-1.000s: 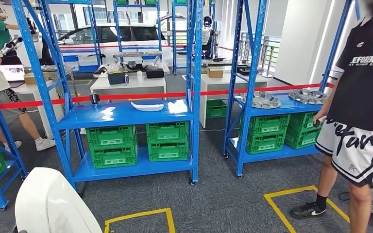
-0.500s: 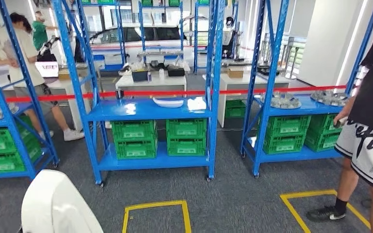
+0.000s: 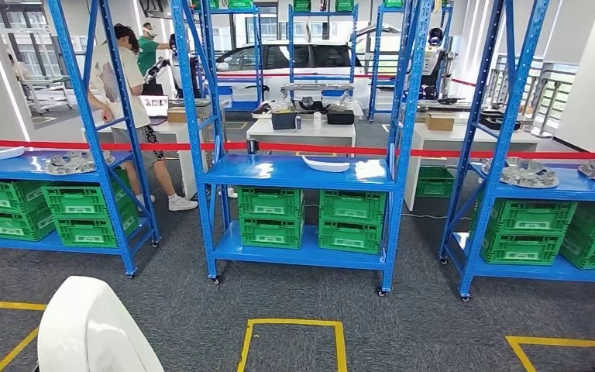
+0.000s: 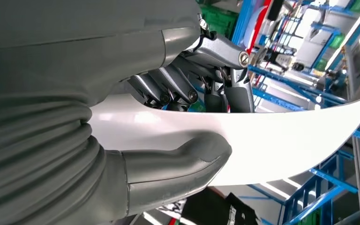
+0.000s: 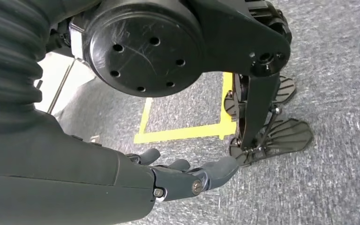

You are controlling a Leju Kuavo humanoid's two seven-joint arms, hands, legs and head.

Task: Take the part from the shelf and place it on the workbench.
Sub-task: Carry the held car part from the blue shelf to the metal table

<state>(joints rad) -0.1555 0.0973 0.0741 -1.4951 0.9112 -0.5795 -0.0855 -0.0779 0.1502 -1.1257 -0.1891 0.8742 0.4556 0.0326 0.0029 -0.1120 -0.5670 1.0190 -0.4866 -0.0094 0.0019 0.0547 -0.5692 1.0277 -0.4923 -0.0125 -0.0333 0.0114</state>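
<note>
A white curved part (image 4: 281,140) is gripped by the left hand (image 4: 187,126), with the thick thumb pressed on one face and the dark fingers (image 4: 225,93) on the other; in the head view the same part (image 3: 93,329) is seen at the near left. The right hand (image 5: 183,176) is held above grey carpet (image 5: 337,93) with nothing in it, its fingers loosely extended and apart. A blue shelf (image 3: 298,172) is seen ahead in the middle; on its upper level another white part (image 3: 325,163) is laid, and on its lower level four green crates (image 3: 310,219) are stacked in two pairs, their contents not visible. More green crates are kept on the lower levels of the left shelf (image 3: 46,164) and the right shelf (image 3: 558,184), and grey metal pieces (image 3: 528,173) are laid on the upper levels. A person (image 3: 124,74) is seen at the far left beside a white table (image 3: 302,128).
</note>
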